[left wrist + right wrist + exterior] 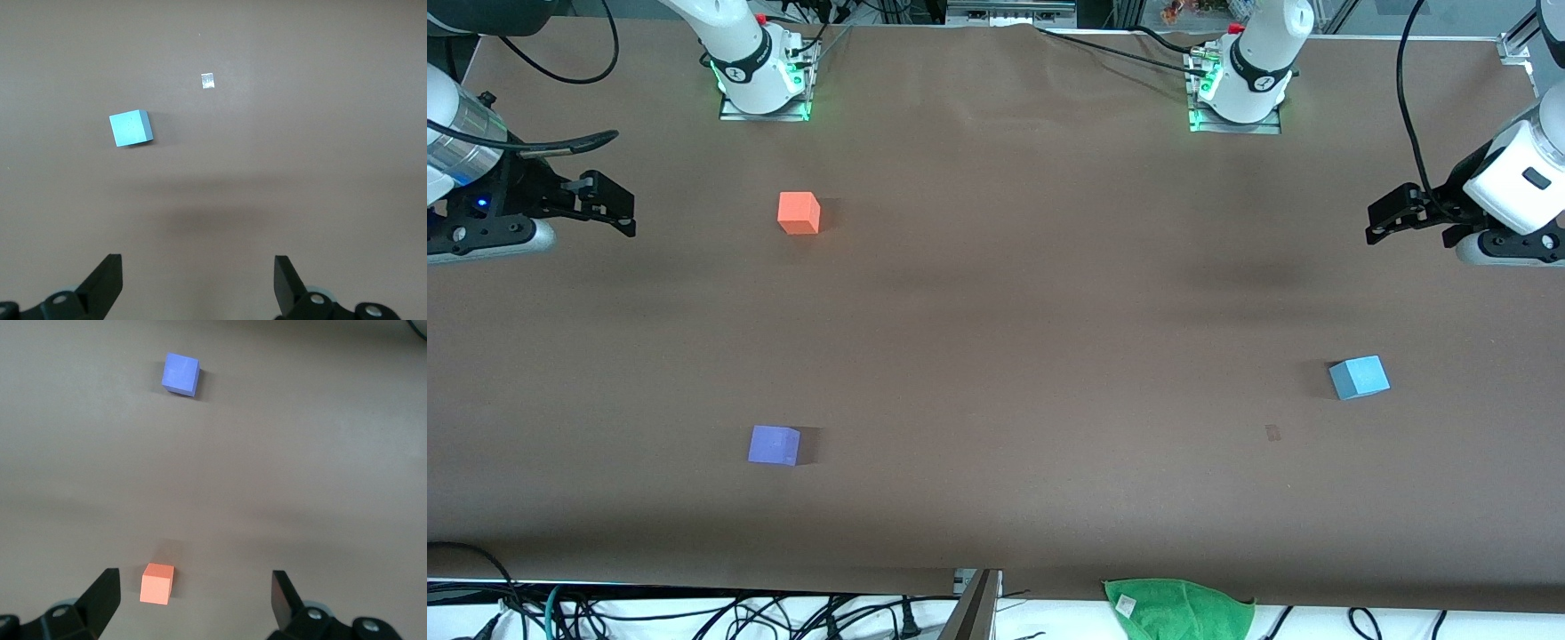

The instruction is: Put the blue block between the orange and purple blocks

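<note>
Three matte cubes apart on brown tabletop (pixel 996 311): sky-blue (pixel 1360 377) under spread, empty left claw (pixel 1383 222); orange (pixel 799 212), violet-purple (pixel 774 444) gapped for it; right claw (pixel 618 213) spread, waiting.

Three small cubes on the table (pixel 996 311) — one blue block (pixel 1360 377), one orange block (pixel 799 213), one purple block (pixel 774 444). One green cloth (pixel 1178 608). Two grippers — left gripper (pixel 1376 228), right gripper (pixel 630 213).
</note>
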`<state>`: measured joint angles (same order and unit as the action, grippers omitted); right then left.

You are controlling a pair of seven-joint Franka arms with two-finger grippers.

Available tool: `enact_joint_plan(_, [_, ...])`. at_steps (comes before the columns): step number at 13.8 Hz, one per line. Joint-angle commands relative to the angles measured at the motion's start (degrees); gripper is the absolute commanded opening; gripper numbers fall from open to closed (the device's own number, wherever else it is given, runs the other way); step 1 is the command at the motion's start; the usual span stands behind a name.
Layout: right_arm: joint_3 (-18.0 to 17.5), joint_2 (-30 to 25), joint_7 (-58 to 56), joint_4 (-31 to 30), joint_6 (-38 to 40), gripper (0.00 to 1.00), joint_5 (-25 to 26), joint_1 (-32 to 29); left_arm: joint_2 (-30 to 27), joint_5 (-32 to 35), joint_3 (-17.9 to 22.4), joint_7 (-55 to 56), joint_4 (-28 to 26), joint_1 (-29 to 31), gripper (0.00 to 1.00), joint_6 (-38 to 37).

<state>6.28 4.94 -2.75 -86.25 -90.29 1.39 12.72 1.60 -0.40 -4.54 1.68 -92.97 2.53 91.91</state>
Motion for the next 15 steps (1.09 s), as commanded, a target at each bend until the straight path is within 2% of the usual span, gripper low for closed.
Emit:
enact_joint_plan(1, [0.0, 0.2, -0.9, 0.6, 0.7, 1.00, -0.5, -0.5, 0.2, -0.5, -0.4, -1.3, 1.2, 0.4, 1.00, -1.3])
enact_joint_plan(12, [0.2, 0.2, -0.9, 0.4, 1.4, 1.00, -0.5, -0.6, 1.1, 1.3, -0.5, -0.7, 1.7, 0.1, 1.00, -2.3])
enact_joint_plan(15, [0.3, 0.2, -0.9, 0.4, 1.3, 1.00, -0.5, -0.7, 3.3, 1.9, -0.4, -1.3, 4.2, -0.2, 1.00, -2.2])
